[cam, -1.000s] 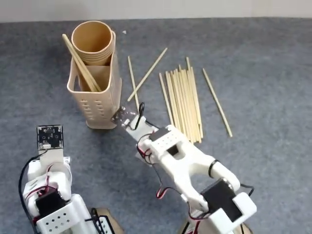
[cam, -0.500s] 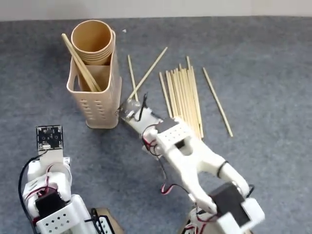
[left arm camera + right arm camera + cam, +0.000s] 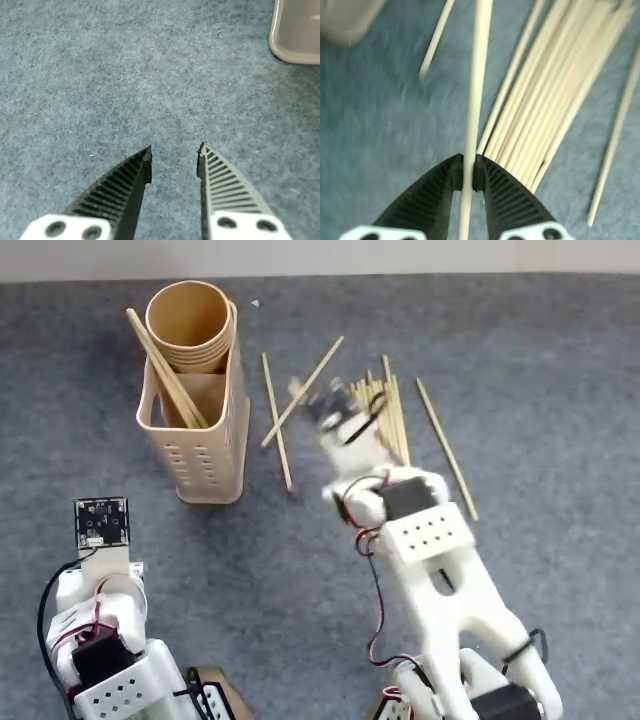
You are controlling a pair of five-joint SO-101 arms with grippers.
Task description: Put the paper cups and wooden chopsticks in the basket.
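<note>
Right gripper [image 3: 468, 169] has swung from the basket [image 3: 205, 462] to the mid-table chopstick pile [image 3: 392, 425], now pinching one chopstick [image 3: 480, 60], ready for the basket.

A robotics test bench, most likely in a lab or workshop. A flat grey felt-like mat [image 3: 560, 360] covers the table up to a plain pale wall strip [image 3: 400, 255]. Two white plastic robot arms stand side by side, the right arm [image 3: 430, 530] and the left arm [image 3: 120, 685]. They have exposed red and black wires [image 3: 377, 610] and a small bare black circuit board [image 3: 102, 522]. Set out on the mat as props are a tan perforated plastic basket [image 3: 205, 455], stacked brown paper cups [image 3: 190, 325] and loose pale wooden chopsticks [image 3: 385, 420].
</note>
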